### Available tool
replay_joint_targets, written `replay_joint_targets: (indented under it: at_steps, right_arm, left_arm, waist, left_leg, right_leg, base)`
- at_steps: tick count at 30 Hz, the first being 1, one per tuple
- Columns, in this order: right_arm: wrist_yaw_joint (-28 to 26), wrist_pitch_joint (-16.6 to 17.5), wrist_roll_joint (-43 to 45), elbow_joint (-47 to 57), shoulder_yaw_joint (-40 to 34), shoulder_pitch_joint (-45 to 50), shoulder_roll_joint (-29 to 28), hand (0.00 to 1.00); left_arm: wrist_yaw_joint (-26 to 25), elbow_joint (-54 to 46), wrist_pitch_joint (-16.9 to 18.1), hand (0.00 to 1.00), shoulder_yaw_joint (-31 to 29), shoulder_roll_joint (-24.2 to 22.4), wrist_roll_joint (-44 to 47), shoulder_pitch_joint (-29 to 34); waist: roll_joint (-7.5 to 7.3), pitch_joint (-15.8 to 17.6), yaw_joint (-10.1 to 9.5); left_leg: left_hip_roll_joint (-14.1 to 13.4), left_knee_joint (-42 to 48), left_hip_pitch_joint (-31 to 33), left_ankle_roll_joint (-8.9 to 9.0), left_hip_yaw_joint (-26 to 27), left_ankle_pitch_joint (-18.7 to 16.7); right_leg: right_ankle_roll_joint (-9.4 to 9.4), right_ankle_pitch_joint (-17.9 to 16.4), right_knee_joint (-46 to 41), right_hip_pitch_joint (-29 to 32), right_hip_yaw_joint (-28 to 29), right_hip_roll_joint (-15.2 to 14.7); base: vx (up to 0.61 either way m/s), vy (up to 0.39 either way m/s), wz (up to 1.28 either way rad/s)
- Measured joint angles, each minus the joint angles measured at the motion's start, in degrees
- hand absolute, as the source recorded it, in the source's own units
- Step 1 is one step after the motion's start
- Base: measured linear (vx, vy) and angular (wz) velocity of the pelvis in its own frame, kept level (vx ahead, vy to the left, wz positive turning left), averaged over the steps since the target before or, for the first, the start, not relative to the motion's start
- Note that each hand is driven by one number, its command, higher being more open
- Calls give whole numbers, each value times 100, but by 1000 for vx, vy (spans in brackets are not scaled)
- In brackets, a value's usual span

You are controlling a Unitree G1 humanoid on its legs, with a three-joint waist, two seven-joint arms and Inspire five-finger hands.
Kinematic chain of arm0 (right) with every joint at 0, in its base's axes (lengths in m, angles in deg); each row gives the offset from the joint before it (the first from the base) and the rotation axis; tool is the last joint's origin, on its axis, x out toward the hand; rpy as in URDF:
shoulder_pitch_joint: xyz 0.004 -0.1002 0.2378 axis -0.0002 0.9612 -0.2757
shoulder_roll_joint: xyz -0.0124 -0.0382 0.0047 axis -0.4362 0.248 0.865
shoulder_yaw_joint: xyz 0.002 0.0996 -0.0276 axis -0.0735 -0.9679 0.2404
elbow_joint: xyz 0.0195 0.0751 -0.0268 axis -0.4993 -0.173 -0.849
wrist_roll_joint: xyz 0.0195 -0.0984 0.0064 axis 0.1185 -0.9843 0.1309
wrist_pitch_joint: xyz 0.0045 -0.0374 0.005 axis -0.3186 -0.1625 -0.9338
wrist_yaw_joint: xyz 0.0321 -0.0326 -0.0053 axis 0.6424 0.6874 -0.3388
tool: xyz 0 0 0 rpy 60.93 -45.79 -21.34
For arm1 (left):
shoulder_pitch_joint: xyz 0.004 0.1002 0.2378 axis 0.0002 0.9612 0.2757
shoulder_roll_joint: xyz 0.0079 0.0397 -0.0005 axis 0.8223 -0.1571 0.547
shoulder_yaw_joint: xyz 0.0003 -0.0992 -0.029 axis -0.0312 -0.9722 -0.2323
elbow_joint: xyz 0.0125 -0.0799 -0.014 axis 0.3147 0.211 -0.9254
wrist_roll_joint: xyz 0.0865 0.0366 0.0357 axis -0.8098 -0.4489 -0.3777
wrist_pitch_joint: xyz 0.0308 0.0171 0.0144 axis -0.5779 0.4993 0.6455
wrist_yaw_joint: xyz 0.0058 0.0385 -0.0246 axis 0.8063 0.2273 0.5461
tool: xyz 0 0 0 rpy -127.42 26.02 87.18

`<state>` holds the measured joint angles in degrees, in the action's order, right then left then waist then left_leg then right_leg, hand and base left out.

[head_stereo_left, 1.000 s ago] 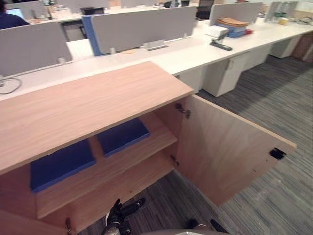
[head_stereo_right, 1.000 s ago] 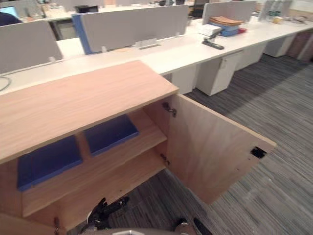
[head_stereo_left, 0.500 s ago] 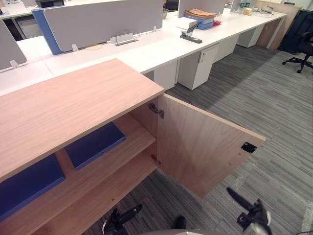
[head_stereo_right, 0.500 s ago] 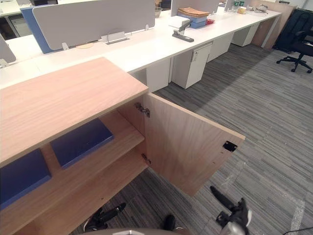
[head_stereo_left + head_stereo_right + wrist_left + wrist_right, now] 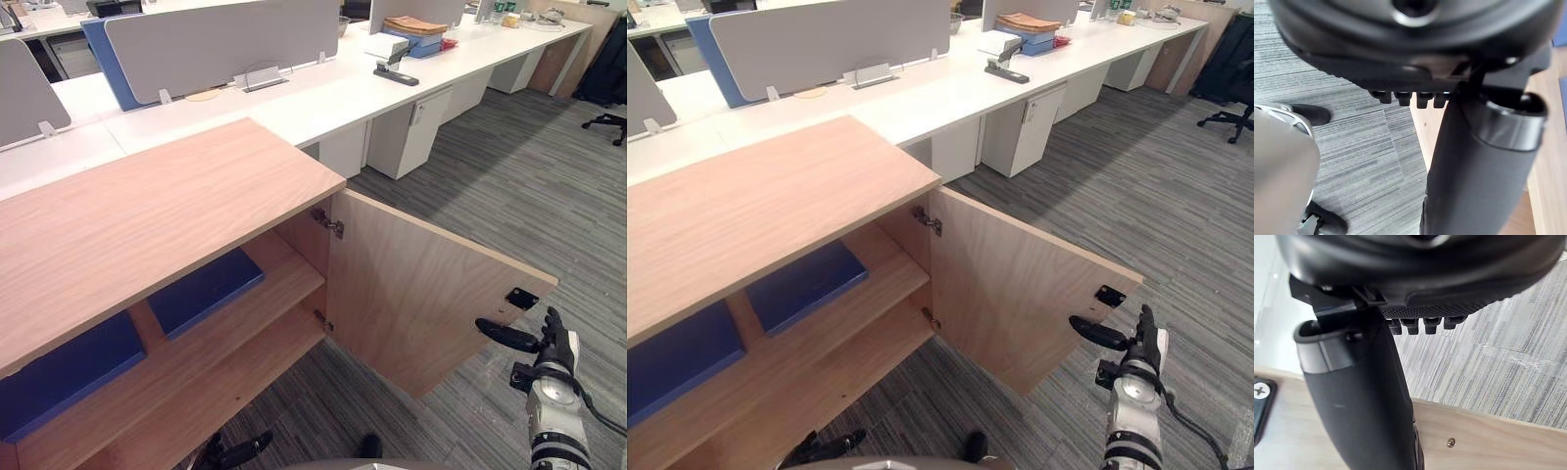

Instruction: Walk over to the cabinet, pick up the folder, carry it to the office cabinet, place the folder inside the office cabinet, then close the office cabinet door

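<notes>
Two blue folders [image 5: 206,291] are already lying flat on the upper shelf [image 5: 289,279] inside the office cabinet [image 5: 147,206], side by side with a gap between them, so as far as I can judge the only bit left is shutting the door [image 5: 421,294]. It's swung wide open with its inner face toward me. My right hand [image 5: 549,354] is up by the free edge, just beside the little black latch plate [image 5: 521,298], fingers relaxed and spread with the thumb poking toward the panel, holding nothing. I honestly can't tell if the thumb is touching the wood yet. My plan is to get the fingers round that free edge onto the outer face, then push flat-handed in one smooth arc toward the hinges [image 5: 328,223]. Contact should stay far out from them so a light push does the job. My left hand [image 5: 230,455] is down low in front of the cabinet's bottom edge, loosely open and empty, and I'd keep it out of the door's swing. Material-wise the cabinet is light wood-grain board, smooth and matte, and the door is a rigid flat slab with square edges, so there's nothing to grab and pushing beats pinching. The folders look thin, matte and rectangular, and they sit well back from the shelf's front lip, so I doubt they'll snag the door. Underneath it all is grey striped carpet [image 5: 549,196].
</notes>
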<state>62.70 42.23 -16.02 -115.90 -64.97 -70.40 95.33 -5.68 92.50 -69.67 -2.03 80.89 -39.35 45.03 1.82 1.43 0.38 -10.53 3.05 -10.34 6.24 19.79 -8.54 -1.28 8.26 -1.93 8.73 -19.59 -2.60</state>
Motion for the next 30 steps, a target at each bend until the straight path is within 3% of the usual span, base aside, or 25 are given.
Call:
replay_joint_targets:
  at_steps: [6, 12, 18, 24, 28, 30]
  right_arm:
    - [-226, 97, 24, -1, 837, -288, 172, 100]
    - [-673, 167, 242, -7, 2022, -365, 699, 100]
    - [-1802, 207, 241, 537, 3631, -243, 1752, 100]
    - [-2696, 258, 227, 1355, 4804, -101, 2027, 100]
    - [-3443, 323, 2, 2654, 6226, -30, 2985, 100]
    - [-3891, 356, 44, 3261, 6562, 64, 3341, 100]
  left_arm:
    - [82, 144, -83, 100, 8, -16, 0, -7]
    - [93, 189, -115, 100, 20, -17, 0, 28]
    - [315, 314, -117, 100, 231, 78, -143, -89]
    - [323, 426, -110, 100, 232, 222, -291, -357]
    - [319, 476, -108, 100, 220, 275, -371, -494]
    - [326, 477, -107, 100, 216, 276, -453, -511]
  waist:
    - [10, 88, 10]
    - [52, 176, 98]
    - [50, 241, 291]
    - [-83, 324, 354]
    - [-188, 374, 400]
    - [-239, 399, 391]
  left_leg:
    - [72, 38, 75, -24, -32, -132]
    - [79, 111, 85, 19, 51, -188]
    - [36, 149, 3, 69, 467, -189]
    - [66, 149, -69, 129, 775, -229]
    - [50, 161, -40, 121, 790, -267]
    - [47, 170, -18, 118, 787, -268]
  right_leg:
    - [97, 394, 685, -180, 434, 143]
    - [91, 449, 701, -109, 689, 174]
    - [2, 527, 699, 51, 1116, 369]
    - [-16, 662, 702, 266, 1631, 549]
    - [-1, 687, 702, 307, 1641, 581]
    - [-49, 749, 702, 326, 1641, 586]
  base:
    - [-134, -7, -6]
    - [-81, 32, -14]
    - [-16, 30, -40]
    - [-42, 29, -51]
    - [-59, 8, -6]
    - [-31, 7, 2]
